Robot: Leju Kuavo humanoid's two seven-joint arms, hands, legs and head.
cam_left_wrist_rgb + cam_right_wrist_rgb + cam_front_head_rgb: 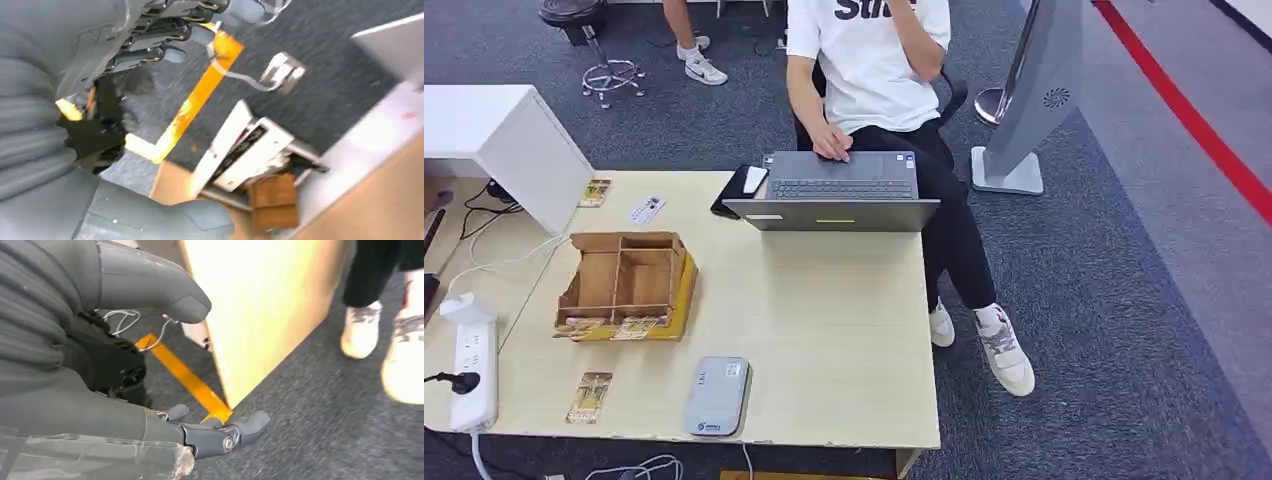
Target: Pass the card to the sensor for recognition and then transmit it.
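Our hands hung empty beside the desk.
The left hand (pixel 165 35) and right hand (pixel 150 365) kept fingers apart, touching nothing; the card (pixel 589 397) lay lower left, beside the grey sensor (pixel 717 396).

bright even light, soft shadows (wrist views motion-blurred)

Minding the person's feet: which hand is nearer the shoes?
Right. The right hand hangs by the table corner, shoes just beyond; left hand hangs over floor cables.

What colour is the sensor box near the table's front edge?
Light grey sensor box, with a small label at its front end; the head view shows it best.
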